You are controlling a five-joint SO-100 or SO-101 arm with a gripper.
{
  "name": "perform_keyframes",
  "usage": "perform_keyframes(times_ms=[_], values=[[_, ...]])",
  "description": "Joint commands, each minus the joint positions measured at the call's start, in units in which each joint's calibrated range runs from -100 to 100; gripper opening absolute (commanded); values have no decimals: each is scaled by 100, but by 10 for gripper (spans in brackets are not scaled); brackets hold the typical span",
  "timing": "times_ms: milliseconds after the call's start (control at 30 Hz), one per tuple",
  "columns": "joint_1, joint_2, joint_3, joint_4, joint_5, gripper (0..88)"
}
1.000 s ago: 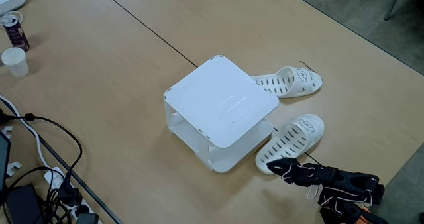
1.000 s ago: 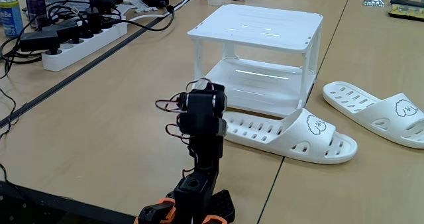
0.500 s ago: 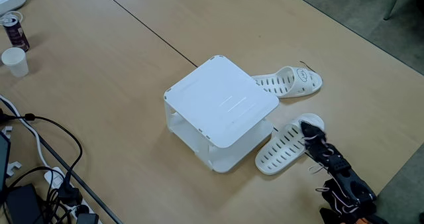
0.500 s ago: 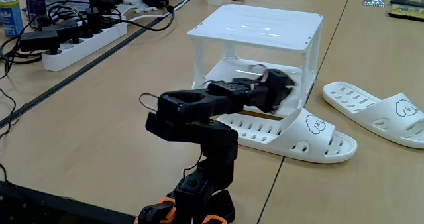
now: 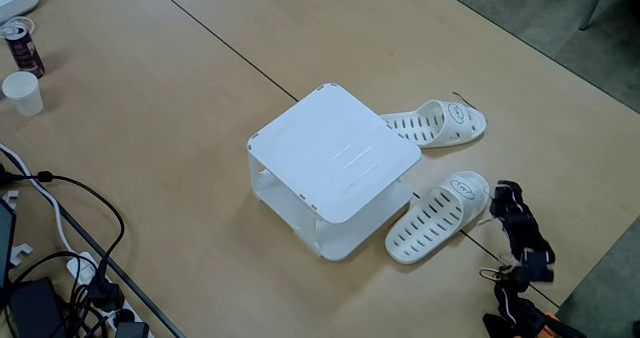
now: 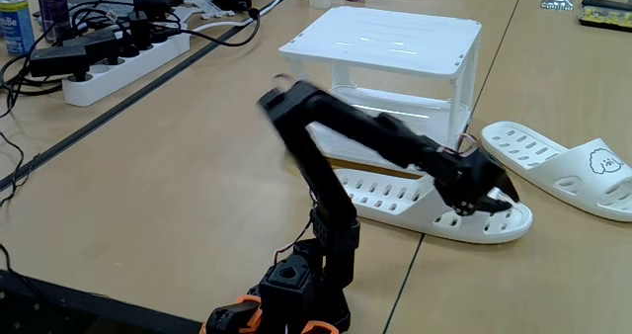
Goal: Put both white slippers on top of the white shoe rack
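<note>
Item, nearest the base: black two-finger gripper (image 6: 481, 191) on a black jointed arm (image 6: 336, 146), extended low over the strap end of the near white rubber slide slipper with slotted sole and small dark face drawing (image 6: 395, 194); motion blur obscures the fingertips, so whether they are spread or closed cannot be told. In a fixed view from above the gripper (image 5: 503, 203) sits at roughly 3 o'clock of that slipper (image 5: 438, 215), just beside its toe. Item, behind: white plastic boxy shoe rack with flat rounded-corner top and see-through sides (image 6: 387, 40), top bare; near slipper lies touching or just beside its lower shelf. Item, farthest from the arm: second matching white slipper (image 6: 565, 166), flat on the tan wooden table (image 6: 178, 176), at about 2 o'clock of the rack in the view from above (image 5: 436, 123). Handling note, as judgement: pinch the strap arch across its width, not the floppy sole; lift clear of the rack's edge before swinging over the top.
</note>
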Motion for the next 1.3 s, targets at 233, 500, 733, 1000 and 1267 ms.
perform_keyframes(times_ms=[233, 500, 733, 1000, 1267], values=[[27, 2806, -3225, -33, 42, 8], [-450, 2133, -1539, -50, 42, 8], [-1347, 434, 311, -50, 42, 8], [-2737, -2225, 2620, -24, 42, 8], [-4118, -3723, 3324, 71, 42, 8]])
